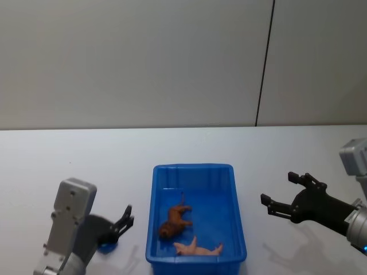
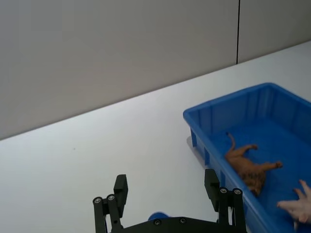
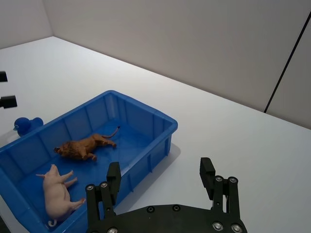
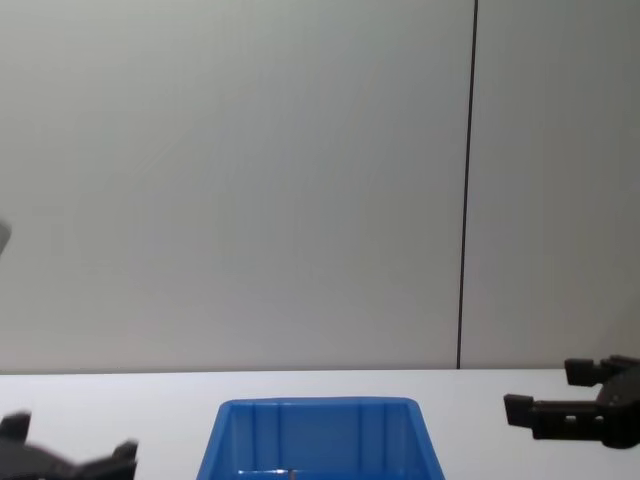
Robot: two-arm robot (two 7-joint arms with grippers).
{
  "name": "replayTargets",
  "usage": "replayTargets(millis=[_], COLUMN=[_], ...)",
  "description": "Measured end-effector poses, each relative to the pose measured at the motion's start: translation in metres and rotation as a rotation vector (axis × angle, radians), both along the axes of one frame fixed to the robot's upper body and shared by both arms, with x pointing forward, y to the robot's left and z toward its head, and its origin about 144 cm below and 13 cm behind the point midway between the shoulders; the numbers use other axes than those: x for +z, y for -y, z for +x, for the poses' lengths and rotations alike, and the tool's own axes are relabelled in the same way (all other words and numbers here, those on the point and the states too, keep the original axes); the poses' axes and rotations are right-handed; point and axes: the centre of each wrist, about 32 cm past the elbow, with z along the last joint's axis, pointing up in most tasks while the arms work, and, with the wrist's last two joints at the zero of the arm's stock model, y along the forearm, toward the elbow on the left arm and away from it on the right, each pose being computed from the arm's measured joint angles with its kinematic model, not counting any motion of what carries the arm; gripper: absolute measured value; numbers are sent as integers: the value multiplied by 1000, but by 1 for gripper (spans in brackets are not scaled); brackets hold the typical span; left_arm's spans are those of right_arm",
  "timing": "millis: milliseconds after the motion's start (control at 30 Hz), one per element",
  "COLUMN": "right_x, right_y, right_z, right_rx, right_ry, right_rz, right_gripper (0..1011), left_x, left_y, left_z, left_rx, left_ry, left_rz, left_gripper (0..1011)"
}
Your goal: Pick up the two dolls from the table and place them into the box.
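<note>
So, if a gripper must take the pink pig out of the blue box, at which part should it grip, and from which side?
Probably across the trunk, coming straight down from above. The pink pig lies on its side on the floor of the box, legs stretched sideways, so the trunk is its broadest part. It lies close to the near wall, so approaching from the side looks blocked.

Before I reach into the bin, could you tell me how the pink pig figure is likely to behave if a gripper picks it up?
The pink pig lies on its side in the blue bin with legs sticking straight out, so it is probably stiff moulded material. It looks small, about the size of the brown lion, so likely light. Its smooth rounded body might slip or twist between narrow fingers.
</note>
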Motion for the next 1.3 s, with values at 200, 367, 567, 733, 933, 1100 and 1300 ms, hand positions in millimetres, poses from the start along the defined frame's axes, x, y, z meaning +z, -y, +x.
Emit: replayTargets(millis=[200,367,567,733,933,1100,1300], right_x=[0,0,0,0,0,0,0], right_y=[0,1,1,1,1,1,1], right_z=[0,0,0,0,0,0,0], right_rx=[-1,-1,-1,-1,-1,-1,-1], right_ry=[0,0,0,-1,-1,-1,-1], right_rz=[0,1,0,0,0,0,0], right_gripper=[1001,1001,1001,1001,1001,1001,1001], left_x=[-15,-26,-44,-55,-64,-68,-72], left_y=[-7,-11,-18,-24,-30,-33,-36], left_z=[-5,-6,-3,1,7,10,14], left_rx=[16,16,14,5,-5,-13,-21], left_ry=[-55,-83,-115,-129,-139,-144,-146], left_rz=[-5,-18,-47,-64,-72,-70,-61], left_gripper=[1001,1001,1001,1001,1000,915,727])
